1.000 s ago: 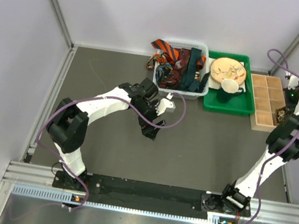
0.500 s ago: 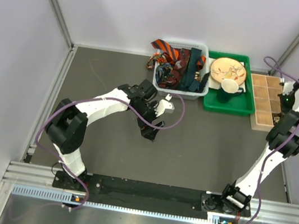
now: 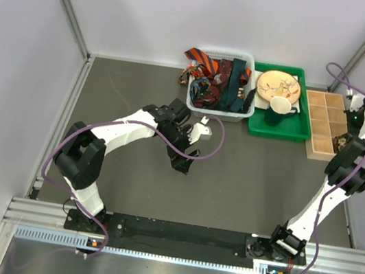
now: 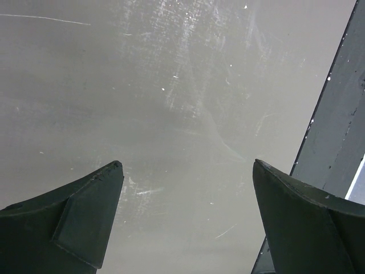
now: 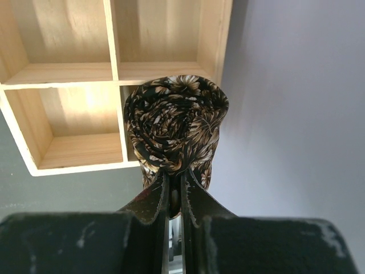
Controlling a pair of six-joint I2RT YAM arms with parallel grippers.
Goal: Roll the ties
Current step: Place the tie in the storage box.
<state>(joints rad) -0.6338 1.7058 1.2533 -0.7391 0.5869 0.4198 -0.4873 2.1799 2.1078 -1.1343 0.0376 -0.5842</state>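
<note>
Several ties (image 3: pixel 220 80), orange-black striped, dark red and dark teal, lie heaped in the white mesh basket (image 3: pixel 251 56) at the back. My right gripper (image 5: pixel 175 172) is shut on a rolled brown-black patterned tie (image 5: pixel 175 127) and holds it at the corner compartment of the wooden box (image 5: pixel 74 74). In the top view that roll (image 3: pixel 340 142) shows at the box's near right corner. My left gripper (image 4: pixel 185 168) is open and empty over the bare table; in the top view it (image 3: pixel 184 163) is in front of the basket.
A green tray (image 3: pixel 294 132) with a wooden plate (image 3: pixel 279 85) and a dark mug (image 3: pixel 280 112) stands between the basket and the wooden box (image 3: pixel 324 121). Enclosure walls stand close to the right arm. A metal rail (image 4: pixel 336 125) shows in the left wrist view.
My right wrist swayed slightly left and back, still holding the rolled tie. My left gripper barely shifted.
</note>
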